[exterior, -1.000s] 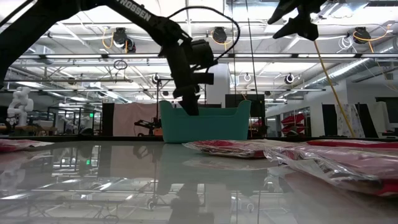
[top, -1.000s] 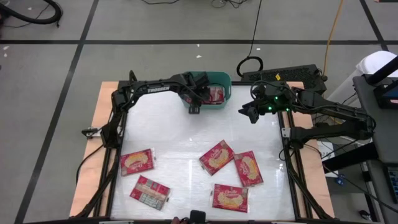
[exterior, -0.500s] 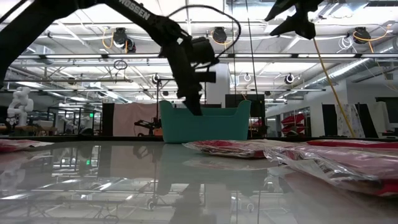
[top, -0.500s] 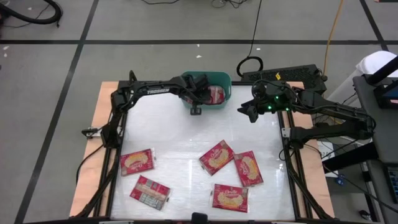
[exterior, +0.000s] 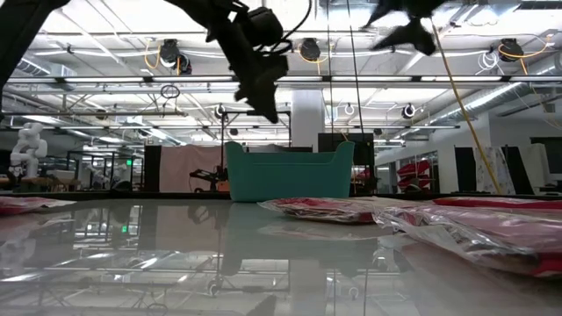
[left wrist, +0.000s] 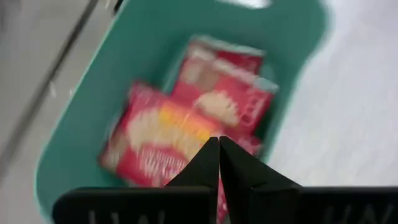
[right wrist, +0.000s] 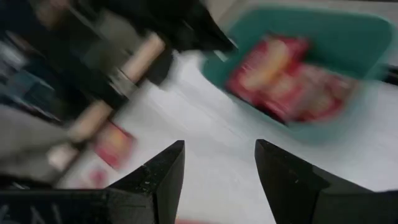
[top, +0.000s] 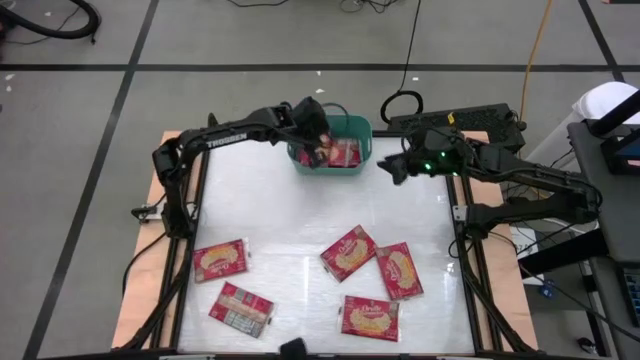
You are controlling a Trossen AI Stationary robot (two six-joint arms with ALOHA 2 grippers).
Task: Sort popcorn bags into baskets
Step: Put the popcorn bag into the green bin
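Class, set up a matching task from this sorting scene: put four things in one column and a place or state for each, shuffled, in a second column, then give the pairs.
Things
1. left gripper
2. right gripper
3. teal basket
4. grey-backed popcorn bag

Places or states
A. lying on the table at the near left
B. fingers open
C. holds red bags
D. fingers shut, above the basket

Pairs: 1-D, 2-B, 3-C, 4-A

One camera is looking straight down over the whole table (top: 300,250); another is peering level across it from the near edge. The left wrist camera is hanging close over the far basket (left wrist: 298,37); the right one is seeing it from the side.
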